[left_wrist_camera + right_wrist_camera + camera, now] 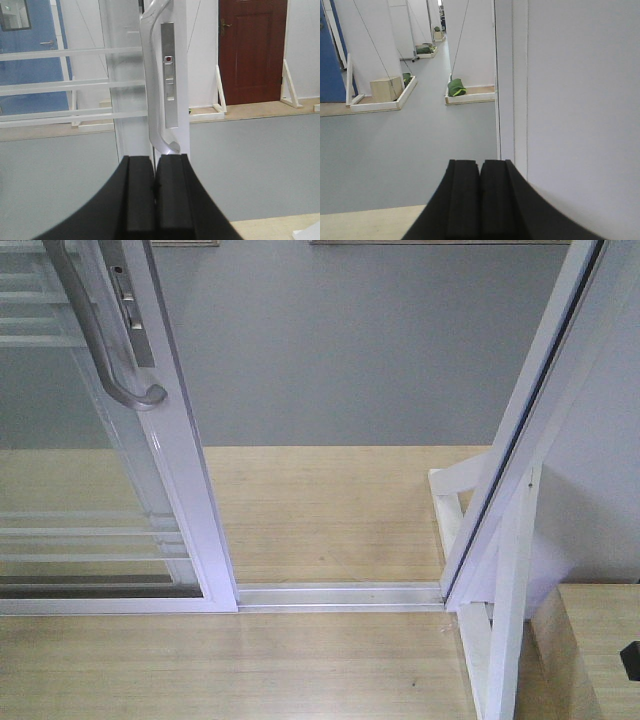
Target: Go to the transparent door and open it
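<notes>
Standing slid aside, the transparent door point(95, 490) leaves a gap right of its handle point(100, 335); left pincer point(154, 172) and right pincer point(480, 172) are both closed, empty.

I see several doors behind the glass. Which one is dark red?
The dark red panelled wooden door at the upper right, with a small metal handle; the blue door at the far left has a window.
</notes>
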{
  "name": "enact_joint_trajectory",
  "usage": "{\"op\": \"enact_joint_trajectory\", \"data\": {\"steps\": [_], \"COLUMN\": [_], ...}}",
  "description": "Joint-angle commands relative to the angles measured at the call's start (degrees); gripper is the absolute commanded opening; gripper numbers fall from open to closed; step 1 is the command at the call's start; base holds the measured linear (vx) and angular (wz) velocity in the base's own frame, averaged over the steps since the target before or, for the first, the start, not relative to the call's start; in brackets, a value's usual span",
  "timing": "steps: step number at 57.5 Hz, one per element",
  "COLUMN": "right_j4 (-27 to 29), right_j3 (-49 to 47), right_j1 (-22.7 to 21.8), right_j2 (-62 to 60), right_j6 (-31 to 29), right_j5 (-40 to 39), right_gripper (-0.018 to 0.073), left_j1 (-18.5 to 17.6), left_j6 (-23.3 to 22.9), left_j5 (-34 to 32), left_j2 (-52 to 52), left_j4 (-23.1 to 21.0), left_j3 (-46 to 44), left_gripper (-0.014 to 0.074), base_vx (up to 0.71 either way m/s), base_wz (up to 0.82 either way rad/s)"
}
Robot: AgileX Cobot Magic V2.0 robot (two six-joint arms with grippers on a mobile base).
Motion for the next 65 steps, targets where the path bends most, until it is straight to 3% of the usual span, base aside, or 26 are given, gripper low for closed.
{"op": "enact_joint_trajectory", "data": {"steps": [1,65], "right_j4": [-0.07,-0.07], "right_j3": [0.23,0.23], "right_j1": [-0.28,-0.28], "right_j2": [-0.96,-0.89], "right_j6": [-0.08,-0.08], "right_j5": [-5.12,-5.07], "right_gripper": [-0.0006,-0.0006], "left_j1": [-0.17,-0.17], "left_j6": [-0.49,-0.49], "left_j5": [-4.7,-4.72], "left_j2": [-0.83,-0.83], "left_j4": [-0.33,-0.33], "left_j3": [0.86,0.86], "left_gripper": [-0.0007,-0.0006], "base_vx": [0.0,0.0], "base_wz": [0.0,0.0]}}
